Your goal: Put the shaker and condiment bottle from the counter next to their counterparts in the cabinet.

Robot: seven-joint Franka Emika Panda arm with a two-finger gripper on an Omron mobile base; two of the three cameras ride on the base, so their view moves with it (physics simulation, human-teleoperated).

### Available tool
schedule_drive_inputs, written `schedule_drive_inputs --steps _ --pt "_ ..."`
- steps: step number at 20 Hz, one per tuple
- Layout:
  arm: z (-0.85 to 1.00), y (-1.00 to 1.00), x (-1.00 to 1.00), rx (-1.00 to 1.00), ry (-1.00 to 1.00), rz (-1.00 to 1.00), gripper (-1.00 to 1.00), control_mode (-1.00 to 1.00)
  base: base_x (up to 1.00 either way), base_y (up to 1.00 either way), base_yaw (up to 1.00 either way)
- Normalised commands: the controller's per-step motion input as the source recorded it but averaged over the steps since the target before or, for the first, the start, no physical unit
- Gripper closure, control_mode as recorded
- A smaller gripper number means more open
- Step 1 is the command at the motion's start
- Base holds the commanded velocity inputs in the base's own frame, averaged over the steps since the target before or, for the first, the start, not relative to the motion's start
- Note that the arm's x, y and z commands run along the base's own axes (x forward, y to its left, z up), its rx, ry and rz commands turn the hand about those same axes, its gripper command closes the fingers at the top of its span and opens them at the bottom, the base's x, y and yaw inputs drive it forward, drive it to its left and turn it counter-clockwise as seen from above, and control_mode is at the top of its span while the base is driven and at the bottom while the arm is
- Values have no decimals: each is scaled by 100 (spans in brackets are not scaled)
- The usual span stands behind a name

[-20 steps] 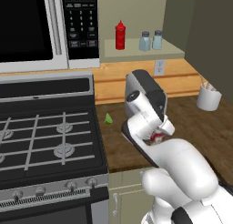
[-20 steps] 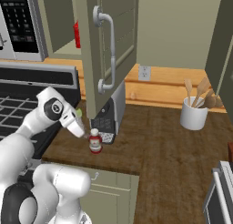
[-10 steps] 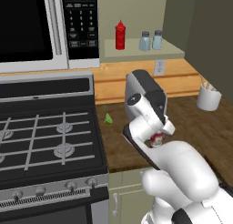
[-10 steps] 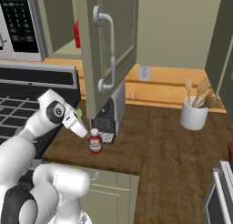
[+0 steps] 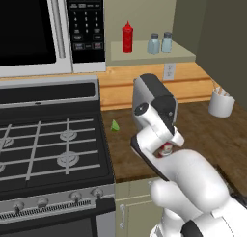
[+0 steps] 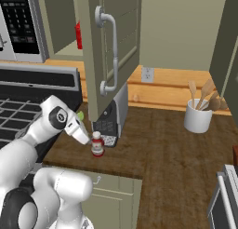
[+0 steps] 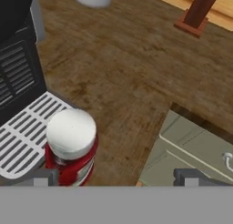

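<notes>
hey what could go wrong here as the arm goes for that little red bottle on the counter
The open claw is off-centre: the condiment bottle sits by its left finger, so closing may tip it rather than grip it. The coffee machine stands right behind the bottle, so the hand could bump it.

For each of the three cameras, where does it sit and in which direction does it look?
Left base view: behind the arm on its left, looking forward and down at the stove and cabinet shelf; white arm at lower right.
Right base view: behind on the right, facing the cabinet door and counter; arm at lower left.
Hand view: on the hand, looking down at the condiment bottle; tool tips, open, at the bottom.
The right base view shares the condiment bottle with the hand view.
</notes>
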Motion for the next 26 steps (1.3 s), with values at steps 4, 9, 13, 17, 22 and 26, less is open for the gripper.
schedule_drive_inputs --steps 4,9,13,17,22,26 --pt "-2 0 22 0 0 0 -100 -100 0 0 0" --pt "-1 0 17 0 0 0 -100 -100 0 0 0" --pt "-7 0 5 0 0 0 -100 -100 0 0 0" --pt "-12 0 0 0 0 0 -100 -100 0 0 0" --pt "-10 0 0 0 0 0 -100 -100 0 0 0" --pt "-5 0 0 0 0 0 -100 -100 0 0 0"
